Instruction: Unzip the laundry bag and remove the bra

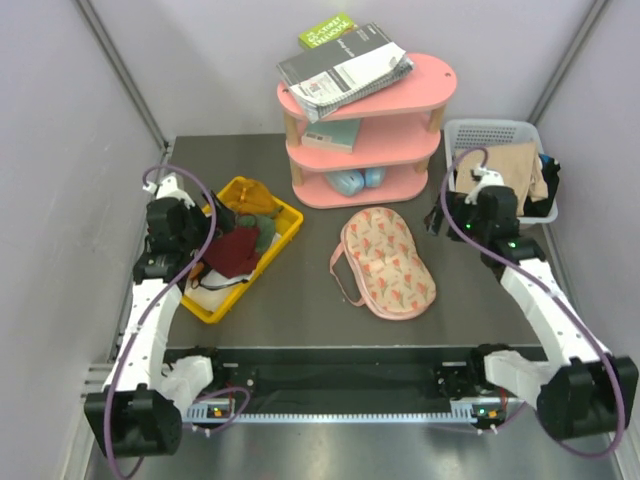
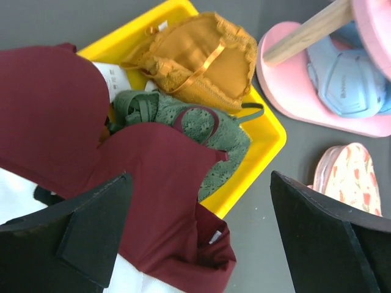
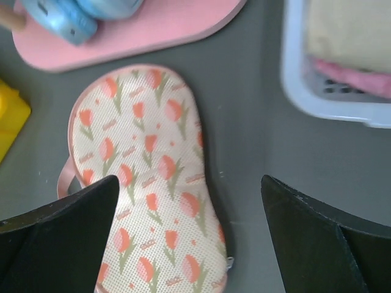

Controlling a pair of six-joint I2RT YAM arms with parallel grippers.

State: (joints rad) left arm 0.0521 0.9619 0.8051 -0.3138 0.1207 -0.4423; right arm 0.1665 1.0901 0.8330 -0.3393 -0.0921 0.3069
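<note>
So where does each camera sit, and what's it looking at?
Top external: above, behind the arms, looking down on the table; both arms show.
Left wrist: on the left arm, facing the bra in the yellow bin; open left gripper shows.
Right wrist: on the right arm, facing the laundry bag; open right gripper shows.
Shared: the laundry bag, in all three.

I can read nothing for certain. From above, the green book (image 1: 328,30) on the pink shelf (image 1: 437,86) carries white lettering, and the grey booklet (image 1: 372,48) beside it has lines of print, all too small to make out. Under my left wrist, the blue case (image 2: 348,73) bears a raised brand word, blurred. The white tag (image 2: 115,76) in the bin (image 2: 269,131) shows faint print. The bra (image 2: 159,177) has a small label, illegible.
</note>
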